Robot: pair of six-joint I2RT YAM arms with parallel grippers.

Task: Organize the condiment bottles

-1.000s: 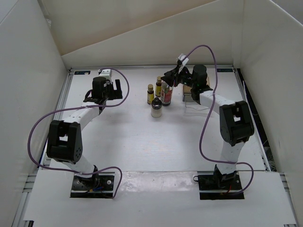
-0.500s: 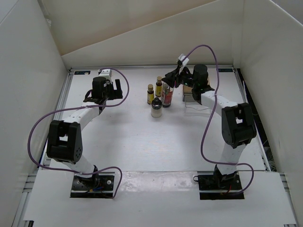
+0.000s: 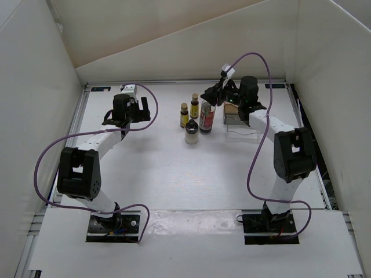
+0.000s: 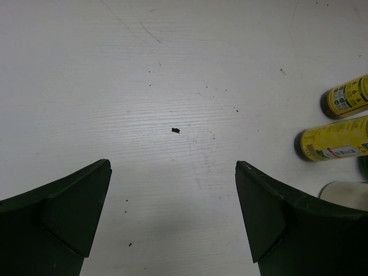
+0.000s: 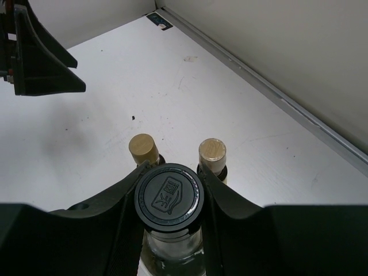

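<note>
White surface [image 3: 156,168]: your right pincer [image 5: 169,194] clamps the tall clear black-capped bottle [image 5: 169,198]; lift straight, sparing tiny yellow brown-capped bottles [image 5: 144,148]. Left pincer [image 4: 172,167] gapes wide.

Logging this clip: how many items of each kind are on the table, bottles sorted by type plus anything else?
Small yellow bottles, tan caps: 2
Tall clear bottle, black cap, red label: 1
Squat whitish bottle, dark cap: 1
Clear tray: 1
Total: 5
</note>
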